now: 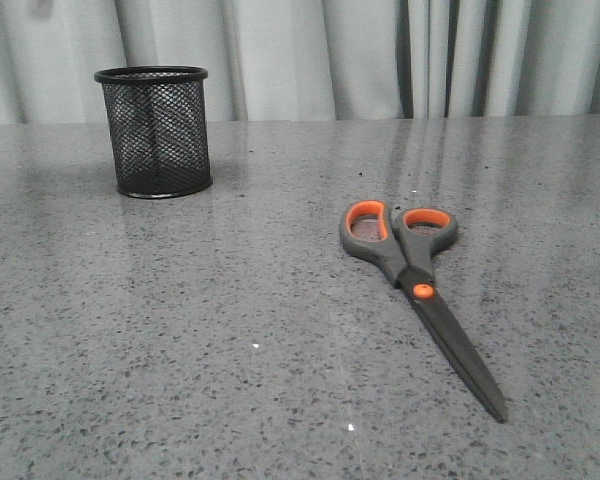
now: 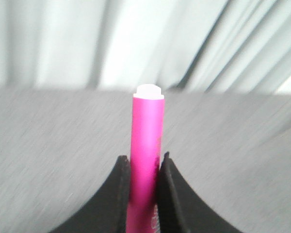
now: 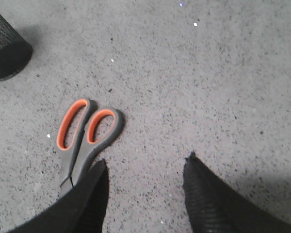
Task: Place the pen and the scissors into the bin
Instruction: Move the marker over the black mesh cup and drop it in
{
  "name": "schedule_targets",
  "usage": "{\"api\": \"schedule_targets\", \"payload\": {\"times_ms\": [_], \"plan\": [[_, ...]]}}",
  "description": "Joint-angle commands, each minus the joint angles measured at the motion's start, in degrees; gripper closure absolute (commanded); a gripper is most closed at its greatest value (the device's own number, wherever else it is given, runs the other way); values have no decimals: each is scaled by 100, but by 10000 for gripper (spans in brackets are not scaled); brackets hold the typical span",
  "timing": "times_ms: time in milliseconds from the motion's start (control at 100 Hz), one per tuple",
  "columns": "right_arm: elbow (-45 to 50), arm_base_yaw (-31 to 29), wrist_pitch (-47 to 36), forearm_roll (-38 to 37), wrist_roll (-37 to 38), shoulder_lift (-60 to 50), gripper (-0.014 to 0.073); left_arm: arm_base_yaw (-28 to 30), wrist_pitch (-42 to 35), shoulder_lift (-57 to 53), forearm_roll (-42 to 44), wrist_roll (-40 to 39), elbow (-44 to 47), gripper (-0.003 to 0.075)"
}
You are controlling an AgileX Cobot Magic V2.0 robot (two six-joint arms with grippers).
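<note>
The scissors (image 1: 410,275) lie flat on the table right of centre, orange-lined loops toward the back, dark blades pointing to the front right. The black mesh bin (image 1: 157,130) stands upright at the back left. My left gripper (image 2: 144,162) is shut on the magenta pen (image 2: 147,141), whose white tip points away over the table; neither shows in the front view. My right gripper (image 3: 145,167) is open and empty above the table, with the scissors' loops (image 3: 85,128) just beyond one fingertip. The bin's base (image 3: 5,48) shows at that view's edge.
The grey speckled table (image 1: 230,350) runs back to a pale grey curtain (image 1: 380,55). Neither arm shows in the front view.
</note>
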Motion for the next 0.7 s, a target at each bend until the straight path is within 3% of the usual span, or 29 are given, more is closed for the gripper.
{"api": "schedule_targets", "payload": {"times_ms": [0,100,240,690], "plan": [[-199,3,-541,-97,-47,8,276,-233,-204,-134,-1803,1590,-170,739],[-199,3,-557,-97,-47,8,276,-436,-224,10,-2613,2804,-170,739],[-199,3,-557,-97,-47,8,276,-533,-169,449,-3276,3555,-170,739],[-199,3,-512,-109,-47,8,276,-533,377,1440,-3410,4129,-170,712]]}}
